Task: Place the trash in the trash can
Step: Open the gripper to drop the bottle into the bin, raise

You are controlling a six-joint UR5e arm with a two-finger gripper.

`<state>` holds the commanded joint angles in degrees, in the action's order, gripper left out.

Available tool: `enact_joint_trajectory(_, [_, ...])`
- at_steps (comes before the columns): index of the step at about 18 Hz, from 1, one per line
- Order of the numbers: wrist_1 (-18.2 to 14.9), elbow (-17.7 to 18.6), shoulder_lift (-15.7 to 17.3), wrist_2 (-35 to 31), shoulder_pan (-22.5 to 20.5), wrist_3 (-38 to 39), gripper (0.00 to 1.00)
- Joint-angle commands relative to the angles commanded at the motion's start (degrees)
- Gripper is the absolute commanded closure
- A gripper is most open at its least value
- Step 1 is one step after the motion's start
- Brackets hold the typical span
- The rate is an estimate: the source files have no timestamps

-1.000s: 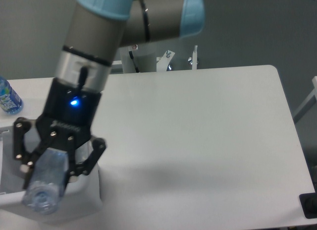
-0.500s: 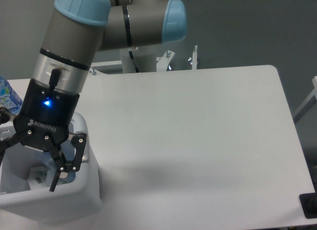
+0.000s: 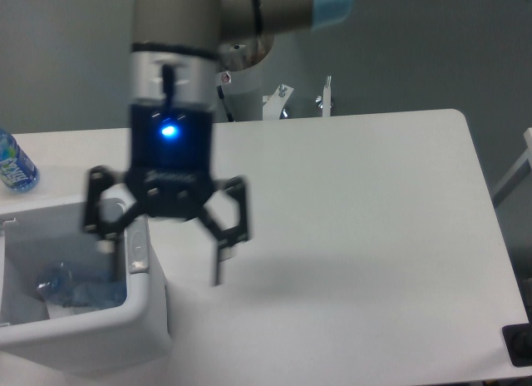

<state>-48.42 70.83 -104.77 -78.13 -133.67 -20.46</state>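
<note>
The end effector (image 3: 163, 261) has risen and swung right off the trash can (image 3: 141, 307), fingers spread wide, empty; the bottle (image 3: 71, 288) lies inside.

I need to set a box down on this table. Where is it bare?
The table is bare right of the open gripper, out to its right edge. The left end is crowded: trash can, blue-labelled bottle.

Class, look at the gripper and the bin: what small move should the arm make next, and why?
Probably lift away towards the table: the gripper is open and empty, the bottle already lies inside the trash can, and another bottle still shows on the table.
</note>
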Motion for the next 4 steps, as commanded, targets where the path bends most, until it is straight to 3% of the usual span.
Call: enact_joint_trajectory(4, [-0.6, 2.6, 1.6, 0.0, -3.4, -6.9, 0.00])
